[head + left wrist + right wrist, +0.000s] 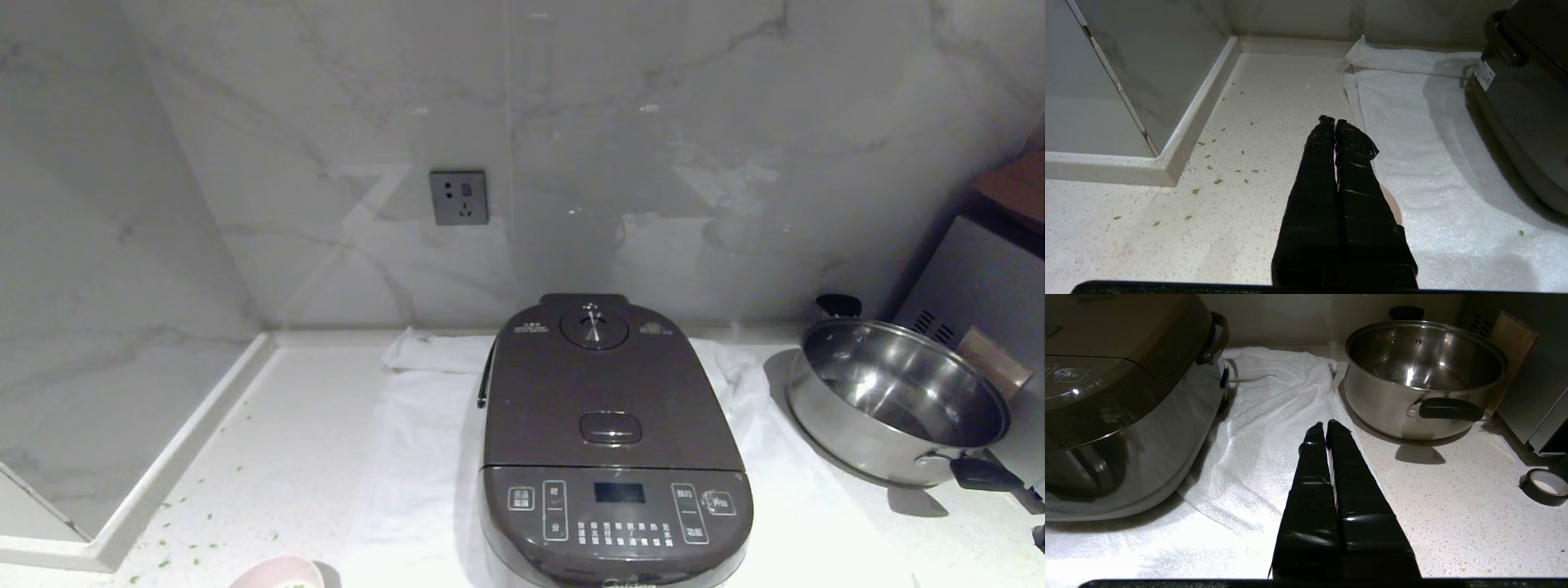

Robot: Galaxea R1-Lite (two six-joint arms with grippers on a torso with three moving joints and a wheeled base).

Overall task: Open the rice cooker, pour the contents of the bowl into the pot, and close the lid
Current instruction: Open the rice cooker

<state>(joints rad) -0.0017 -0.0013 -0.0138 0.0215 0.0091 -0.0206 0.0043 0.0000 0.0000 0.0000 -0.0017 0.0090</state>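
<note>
The rice cooker [612, 457] stands on a white towel in the middle of the counter, its lid [604, 384] down, so the pot is hidden inside. Only the rim of the pale pink bowl [282, 573] shows at the head view's lower edge, left of the cooker; its contents are out of view. My left gripper [1333, 121] hovers shut and empty over the counter, with a sliver of the bowl [1393, 204] showing under its fingers. To the right of the cooker [1126, 416], over the towel's edge, my right gripper [1325, 424] is shut and empty. Neither arm shows in the head view.
A large steel pan [898, 400] with black handles sits right of the cooker, with a grey appliance [980, 294] behind it. A roll of black tape [1544, 486] lies on the counter. Green bits [1216, 181] are scattered by the raised ledge [163, 482] on the left. A wall socket [459, 197] is behind.
</note>
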